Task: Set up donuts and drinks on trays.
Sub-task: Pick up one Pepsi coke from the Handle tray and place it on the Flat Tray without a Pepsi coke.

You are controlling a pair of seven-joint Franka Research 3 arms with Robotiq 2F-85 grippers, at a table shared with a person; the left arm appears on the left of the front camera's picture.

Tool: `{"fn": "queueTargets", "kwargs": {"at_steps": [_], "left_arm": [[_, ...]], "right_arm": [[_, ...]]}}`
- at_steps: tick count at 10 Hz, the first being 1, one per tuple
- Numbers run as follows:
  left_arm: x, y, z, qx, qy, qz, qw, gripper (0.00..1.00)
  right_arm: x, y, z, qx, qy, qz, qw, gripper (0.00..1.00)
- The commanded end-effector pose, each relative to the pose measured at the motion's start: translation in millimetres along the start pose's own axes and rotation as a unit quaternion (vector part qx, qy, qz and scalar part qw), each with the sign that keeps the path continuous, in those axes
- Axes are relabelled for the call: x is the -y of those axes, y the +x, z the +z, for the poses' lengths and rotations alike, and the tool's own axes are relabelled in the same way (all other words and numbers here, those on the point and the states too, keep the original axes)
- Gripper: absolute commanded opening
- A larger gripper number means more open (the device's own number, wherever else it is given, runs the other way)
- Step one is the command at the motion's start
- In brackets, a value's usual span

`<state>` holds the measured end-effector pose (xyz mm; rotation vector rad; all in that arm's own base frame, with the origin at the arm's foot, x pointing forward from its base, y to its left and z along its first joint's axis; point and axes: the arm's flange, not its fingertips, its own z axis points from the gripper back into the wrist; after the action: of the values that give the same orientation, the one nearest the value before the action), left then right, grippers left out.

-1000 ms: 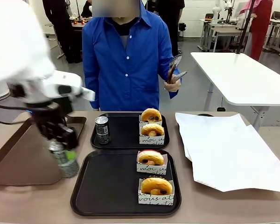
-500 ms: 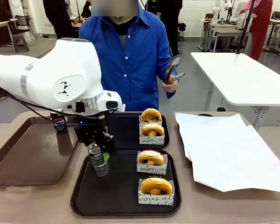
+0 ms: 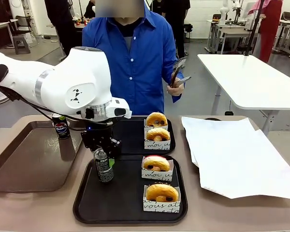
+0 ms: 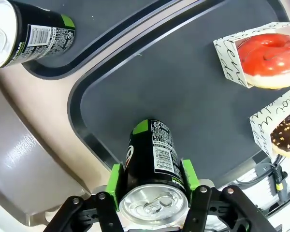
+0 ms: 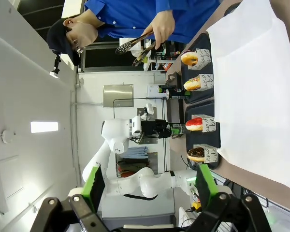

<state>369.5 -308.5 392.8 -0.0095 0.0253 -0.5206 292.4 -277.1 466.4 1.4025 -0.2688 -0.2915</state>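
- Left gripper [image 3: 104, 163]: you see it opening around a slim dark can [image 3: 104, 166] with a green label patch, green pads at both sides just below the silver top. The left wrist view shows the fingers loosening around the same can [image 4: 152, 164].
- That can: it stands upright over the left part of the near black tray [image 3: 116, 212], close to the tray's left rim. You cannot tell from the frames whether its base touches the tray surface.
- Near black tray: it carries 2 donuts in white paper boxes on its right side, a red-iced donut [image 3: 156, 163] farther back and a chocolate-topped donut [image 3: 162, 192] at the near edge.
- Far black tray [image 3: 130, 147]: it lies just behind the near tray and carries 2 more boxed golden-brown donuts [image 3: 157, 126] on its right side. In the left wrist view, a second can [image 4: 24, 34] stands at its corner.
- Brown tray [image 3: 19, 169]: it lies to the left of both black trays, with 1 blue-labelled can [image 3: 61, 126] standing at its far edge.
- Right gripper [image 5: 147, 186]: its fingers stand wide apart and hold nothing.
- Person: standing at the far side in a blue shirt, 1 hand [image 3: 177, 88] holding tongs [image 3: 180, 67] raised above the table.
- White paper sheet [image 3: 237, 154]: it covers the table to the right of the trays.
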Motion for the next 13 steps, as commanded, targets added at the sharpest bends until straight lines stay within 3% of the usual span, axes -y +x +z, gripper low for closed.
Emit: {"fn": "queueTargets", "kwargs": {"at_steps": [1,2,8,13], "left_arm": [[-0.2,7.5,1.4,0.008,0.012,0.003,1.0,0.7],[0.9,3.1,5.1,0.012,0.01,-0.007,1.0,1.0],[15.6,-52.8,60.3,0.024,0.042,-0.075,0.996,1.0],[4.8,-100.7,79.9,0.029,0.009,-0.071,0.997,1.0]], "right_arm": [[-1.3,-1.0,0.2,0.001,0.007,0.002,1.0,1.0],[-1.3,-1.0,0.2,0.001,0.007,0.002,1.0,1.0],[-1.3,-1.0,0.2,0.001,0.007,0.002,1.0,1.0],[-1.3,-1.0,0.2,0.001,0.007,0.002,1.0,1.0]]}}
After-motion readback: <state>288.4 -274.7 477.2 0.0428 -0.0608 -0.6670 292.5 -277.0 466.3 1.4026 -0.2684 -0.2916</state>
